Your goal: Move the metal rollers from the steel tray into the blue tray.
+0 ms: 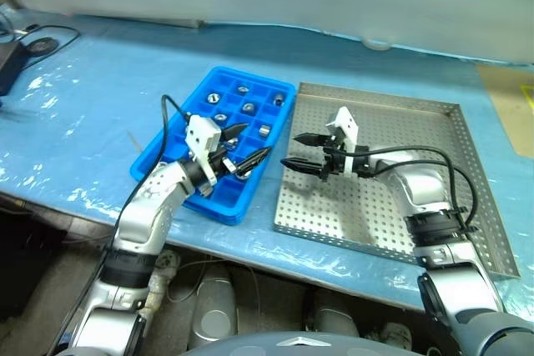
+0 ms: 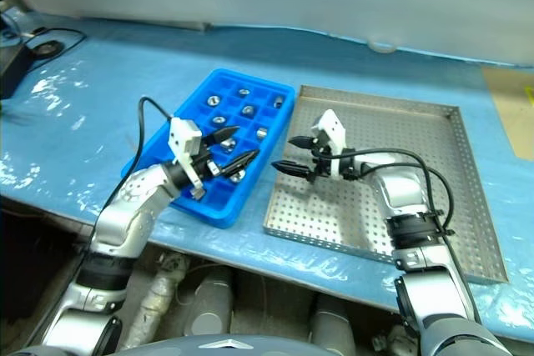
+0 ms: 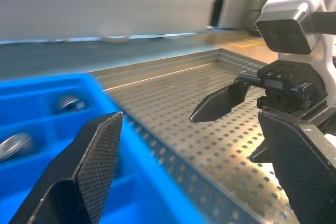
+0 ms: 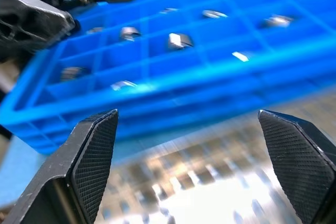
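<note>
While both tools gape empty, the metal rollers point(image 1: 264, 129) lie in the blue tray point(image 1: 179, 146) beneath the left tool point(image 1: 249, 144).

Bare steel tray point(image 1: 417, 135) floor, unobstructed

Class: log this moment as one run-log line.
left pincer: open, empty, over blue tray | right pincer: open, empty, over steel tray | metal rollers: in blue tray compartments | steel tray: no rollers visible

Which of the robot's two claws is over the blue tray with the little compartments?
The left gripper: it hovers open above the blue tray, among its metal rollers. The right gripper, also open, hangs over the steel tray instead.
</note>
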Controlling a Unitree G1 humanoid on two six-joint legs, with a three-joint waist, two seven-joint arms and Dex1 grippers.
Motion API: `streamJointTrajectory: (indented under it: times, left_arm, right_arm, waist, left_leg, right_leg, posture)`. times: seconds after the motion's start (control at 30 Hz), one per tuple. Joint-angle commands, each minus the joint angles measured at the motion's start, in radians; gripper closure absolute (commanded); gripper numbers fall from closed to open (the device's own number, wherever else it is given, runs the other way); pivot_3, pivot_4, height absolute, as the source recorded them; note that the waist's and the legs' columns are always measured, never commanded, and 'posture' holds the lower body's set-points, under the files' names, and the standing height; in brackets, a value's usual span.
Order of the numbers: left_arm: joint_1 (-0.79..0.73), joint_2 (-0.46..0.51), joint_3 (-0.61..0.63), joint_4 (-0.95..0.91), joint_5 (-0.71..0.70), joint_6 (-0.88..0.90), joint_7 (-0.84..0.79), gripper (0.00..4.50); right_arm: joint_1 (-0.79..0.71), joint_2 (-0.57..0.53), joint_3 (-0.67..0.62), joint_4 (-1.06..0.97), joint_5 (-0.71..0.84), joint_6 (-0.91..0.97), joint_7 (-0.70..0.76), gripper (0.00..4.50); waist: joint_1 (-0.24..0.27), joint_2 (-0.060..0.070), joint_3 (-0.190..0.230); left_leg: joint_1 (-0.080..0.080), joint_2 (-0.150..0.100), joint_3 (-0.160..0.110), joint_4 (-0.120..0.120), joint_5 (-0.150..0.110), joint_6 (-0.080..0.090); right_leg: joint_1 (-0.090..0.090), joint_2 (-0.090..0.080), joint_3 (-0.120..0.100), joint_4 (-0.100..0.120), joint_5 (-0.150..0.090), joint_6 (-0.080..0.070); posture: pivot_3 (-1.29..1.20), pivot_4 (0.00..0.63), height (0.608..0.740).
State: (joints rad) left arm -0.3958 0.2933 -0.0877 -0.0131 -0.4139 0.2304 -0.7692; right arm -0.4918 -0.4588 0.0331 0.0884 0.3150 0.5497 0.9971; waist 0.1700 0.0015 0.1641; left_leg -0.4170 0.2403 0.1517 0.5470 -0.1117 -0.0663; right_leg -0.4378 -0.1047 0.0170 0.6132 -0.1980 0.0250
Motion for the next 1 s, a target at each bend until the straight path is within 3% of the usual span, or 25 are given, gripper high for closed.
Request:
streamJointTrajectory:
  times: [0.03, 0.17, 0.37, 1.0]
  left_arm:
    - [-0.037, -0.013, -0.021, 0.054, -0.002, -0.033, -0.076, 0.15]
    - [-0.076, -0.050, -0.018, 0.115, -0.021, -0.042, -0.129, 0.08]
    - [-0.122, -0.084, -0.017, 0.212, 0.056, -0.126, -0.109, 0.08]
    - [-0.082, -0.098, -0.041, 0.222, 0.099, -0.161, -0.110, 0.08]
  right_arm:
    - [0.026, -0.011, -0.055, -0.106, 0.046, 0.028, -0.050, 0.02]
    - [0.073, -0.022, -0.100, -0.163, 0.064, 0.056, -0.108, 0.00]
    - [0.098, -0.033, -0.138, -0.192, 0.082, 0.069, -0.171, 0.00]
    - [0.061, -0.033, -0.089, -0.156, 0.050, 0.040, -0.217, 0.00]
  waist:
    - [-0.035, 0.000, 0.000]
    - [-0.075, 0.000, 0.000]
    - [-0.091, 0.000, 0.000]
    - [-0.099, 0.000, 0.000]
  left_leg:
    - [0.000, 0.000, 0.000, 0.000, 0.000, 0.000]
    - [0.000, 0.000, 0.001, 0.000, 0.000, 0.000]
    - [0.003, 0.000, 0.004, 0.000, -0.002, 0.004]
    - [0.004, 0.000, 0.009, 0.000, -0.004, 0.008]
  right_leg:
    - [0.000, 0.000, 0.000, 0.000, 0.000, 0.000]
    - [-0.001, 0.000, 0.000, 0.000, 0.000, 0.000]
    - [0.001, 0.000, 0.003, 0.000, 0.000, -0.001]
    - [0.001, -0.002, 0.004, -0.002, 0.000, -0.001]
  posture:
    - [-0.04, 0.150, 0.740]
    - [-0.10, 0.150, 0.740]
    - [-0.11, 0.150, 0.740]
    - [-0.10, 0.150, 0.740]
